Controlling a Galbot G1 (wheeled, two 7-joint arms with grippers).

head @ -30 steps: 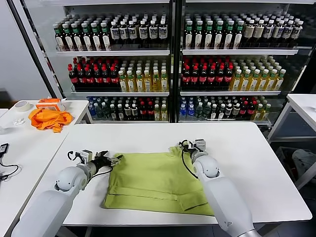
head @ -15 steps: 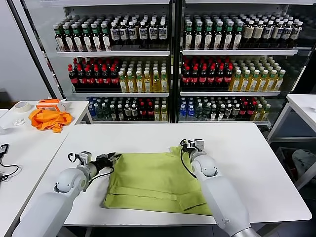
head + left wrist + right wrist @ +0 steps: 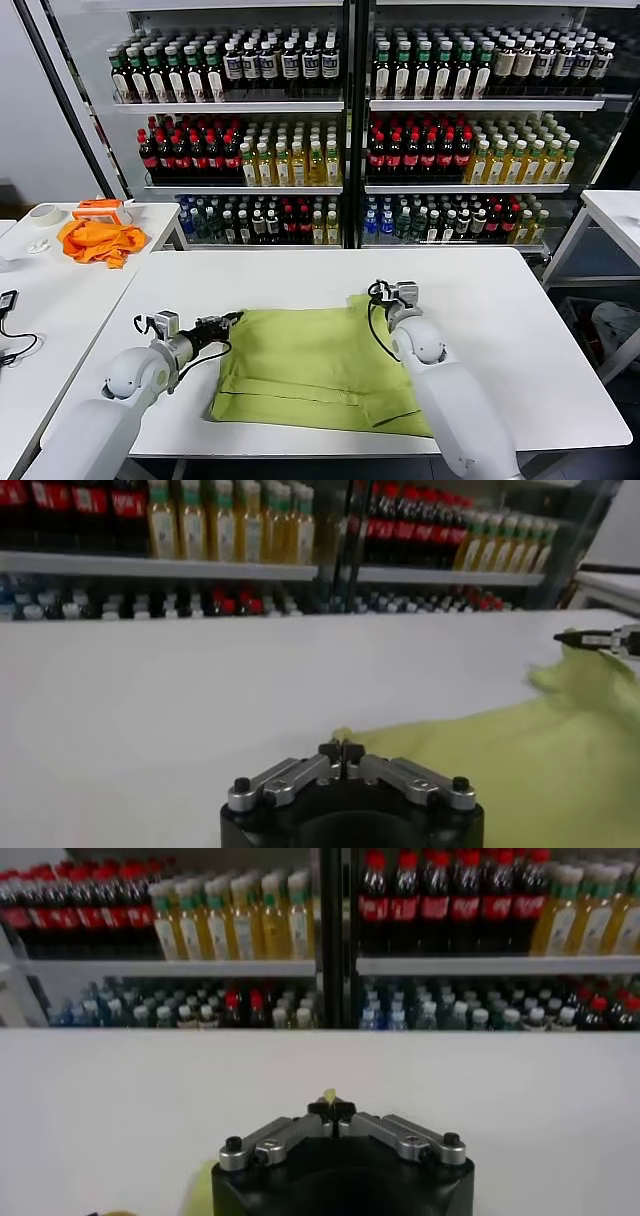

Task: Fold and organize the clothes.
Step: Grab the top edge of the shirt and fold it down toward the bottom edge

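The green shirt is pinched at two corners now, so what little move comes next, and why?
Probably a small lift. The left gripper and right gripper both have their jaws shut on the far corners of the shirt, which lies flat on the table. Raising that edge would let them fold it toward the near side.

Bottles (image 3: 300, 150) fill the glass-fronted coolers (image 3: 345, 120) behind the white surface (image 3: 500, 330). On a side surface lie an orange cloth (image 3: 98, 240) and a tape roll (image 3: 43, 214).
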